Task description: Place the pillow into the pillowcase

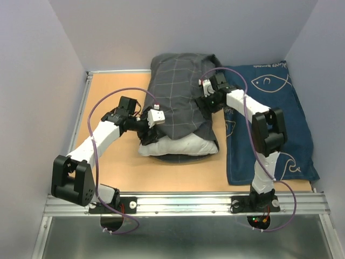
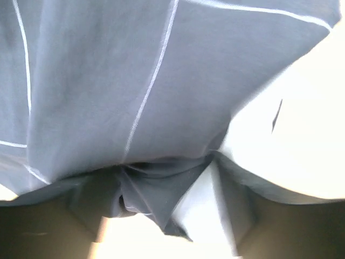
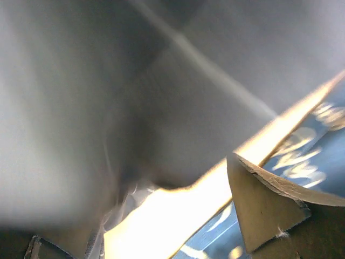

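I see the pillowcase (image 1: 178, 91) dark grey with thin pale grid lines, pillow (image 1: 183, 147) white, cloth (image 1: 280, 124) navy with white fish, tabletop (image 1: 161, 175) orange-tan.

Three plain, pale lavender-grey walls are closing in the work space. The back wall (image 1: 183, 27) is standing at twelve o'clock, the left wall (image 1: 32, 81) at nine o'clock and the right wall (image 1: 326, 48) at three o'clock. Between them an orange-tan wooden tabletop (image 1: 116, 86) is lying flat. A thin metal edge strip (image 1: 77, 113) is running along its nine o'clock side and round the twelve o'clock side. At six o'clock a ribbed aluminium rail (image 1: 183, 204) is crossing the whole width, with a dull, shiny metal sheet (image 1: 188, 240) lying below it. Soft, even light is falling from above. In the right wrist view a band of tabletop is glowing bright yellow.
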Action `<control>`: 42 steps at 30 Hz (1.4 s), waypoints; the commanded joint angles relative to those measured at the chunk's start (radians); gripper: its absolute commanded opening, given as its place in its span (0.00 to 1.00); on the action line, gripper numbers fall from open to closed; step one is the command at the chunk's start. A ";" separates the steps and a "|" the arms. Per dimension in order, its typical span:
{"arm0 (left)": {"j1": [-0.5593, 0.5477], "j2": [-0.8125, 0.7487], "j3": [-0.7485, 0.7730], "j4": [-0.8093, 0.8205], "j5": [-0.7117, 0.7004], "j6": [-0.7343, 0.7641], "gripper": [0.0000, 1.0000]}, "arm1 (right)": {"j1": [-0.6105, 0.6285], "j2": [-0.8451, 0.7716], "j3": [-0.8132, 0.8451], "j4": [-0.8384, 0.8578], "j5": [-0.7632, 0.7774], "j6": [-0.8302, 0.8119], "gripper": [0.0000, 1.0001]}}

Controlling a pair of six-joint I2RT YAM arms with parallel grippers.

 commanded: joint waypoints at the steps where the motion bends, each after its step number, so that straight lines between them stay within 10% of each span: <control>1: -0.003 -0.141 0.052 0.062 -0.013 -0.129 0.99 | -0.012 -0.116 0.103 0.131 0.001 -0.026 0.97; 6: -0.136 -0.305 0.106 0.059 -0.153 -0.081 0.99 | -0.064 -0.459 -0.155 0.088 -0.112 -0.037 1.00; 13: -0.436 -0.151 0.150 0.067 -0.379 -0.041 0.99 | -0.064 -0.874 -0.440 -0.030 -0.285 -0.035 1.00; 22: -0.548 0.003 0.133 0.094 -0.532 0.072 0.99 | -0.064 -1.010 -0.650 -0.024 -0.316 -0.110 0.98; 30: -0.546 0.072 0.313 0.056 -0.376 0.001 0.34 | -0.063 -1.172 -0.874 0.305 -0.357 0.051 0.97; 37: -0.546 0.170 0.482 -0.076 -0.279 -0.020 0.25 | -0.040 -1.159 -0.926 0.448 -0.313 0.109 0.97; 39: -0.546 0.184 0.482 -0.081 -0.300 -0.007 0.01 | -0.038 -1.134 -0.914 0.447 -0.315 0.112 0.97; 42: -0.539 0.191 0.485 -0.058 -0.289 -0.006 0.00 | -0.026 -1.129 -0.911 0.451 -0.335 0.132 0.97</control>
